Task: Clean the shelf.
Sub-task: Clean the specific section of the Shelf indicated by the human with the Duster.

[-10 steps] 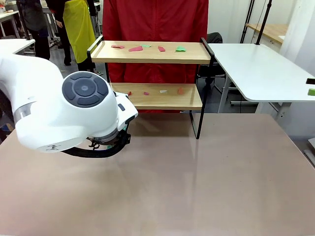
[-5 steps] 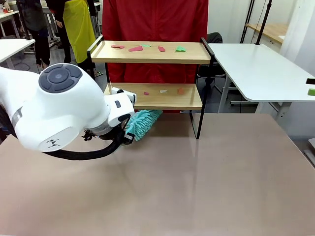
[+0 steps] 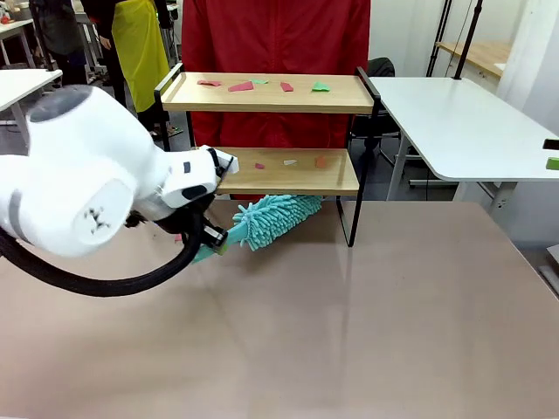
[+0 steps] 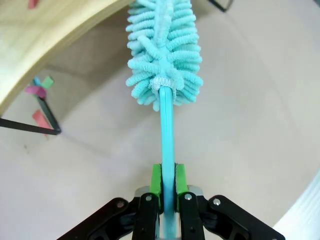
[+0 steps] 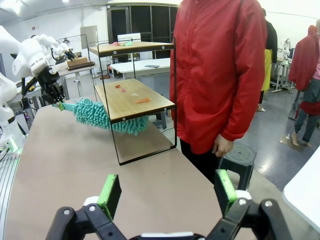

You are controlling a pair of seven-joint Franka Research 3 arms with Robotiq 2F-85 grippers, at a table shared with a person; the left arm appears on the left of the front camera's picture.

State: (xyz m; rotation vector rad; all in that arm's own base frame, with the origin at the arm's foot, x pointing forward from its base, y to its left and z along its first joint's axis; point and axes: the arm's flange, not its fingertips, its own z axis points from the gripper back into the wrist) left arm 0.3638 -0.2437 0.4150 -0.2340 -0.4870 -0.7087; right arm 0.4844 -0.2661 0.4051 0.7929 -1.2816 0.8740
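the duster [image 3: 272, 218] is pinched by the left gripper [image 4: 168, 175]; carried beneath the lower board of the shelf [image 3: 262, 103], its frame could be knocked.

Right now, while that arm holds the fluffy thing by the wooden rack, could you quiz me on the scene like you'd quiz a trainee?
1. True or false: the left gripper is shut on the handle of the teal duster.
2. The duster's head is: A) on the top board of the shelf; B) below its lower board; C) on the floor.
3. Fill in: the right gripper has its jaws ____.
Key: 1 true; 2 B; 3 open.
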